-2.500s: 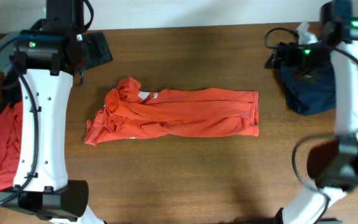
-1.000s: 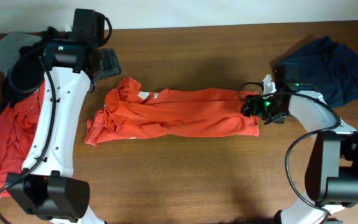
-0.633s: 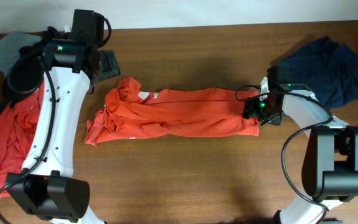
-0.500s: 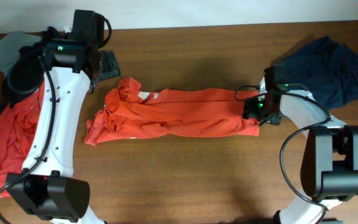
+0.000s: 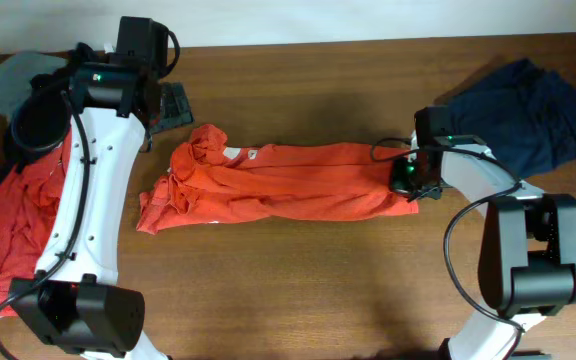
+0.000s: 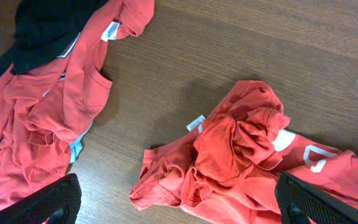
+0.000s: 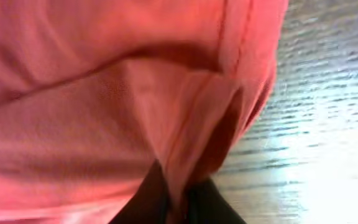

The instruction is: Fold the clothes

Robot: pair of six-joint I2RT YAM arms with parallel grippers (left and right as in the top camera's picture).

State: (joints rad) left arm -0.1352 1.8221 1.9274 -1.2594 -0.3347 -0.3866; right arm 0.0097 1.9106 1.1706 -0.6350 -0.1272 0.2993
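Observation:
An orange-red T-shirt [image 5: 278,185] lies stretched across the middle of the table, bunched at its left end [image 6: 241,149], with white lettering [image 6: 319,158] showing. My right gripper [image 5: 404,178] is shut on the shirt's right hem; in the right wrist view the dark fingertips [image 7: 151,202] pinch a fold of orange fabric [image 7: 185,149]. High over the shirt's left end, my left gripper [image 6: 176,208] stands open, its pads [image 6: 48,202] wide apart and holding nothing.
Another orange-red shirt [image 5: 8,230] and grey [image 5: 13,80] and black [image 6: 48,28] pieces are heaped at the table's left edge. A navy garment [image 5: 528,110] lies at the back right. A black item [image 5: 173,102] sits by the left arm.
My right gripper has moved a little left onto the shirt's right hem and shut on it. The left arm has lowered a little.

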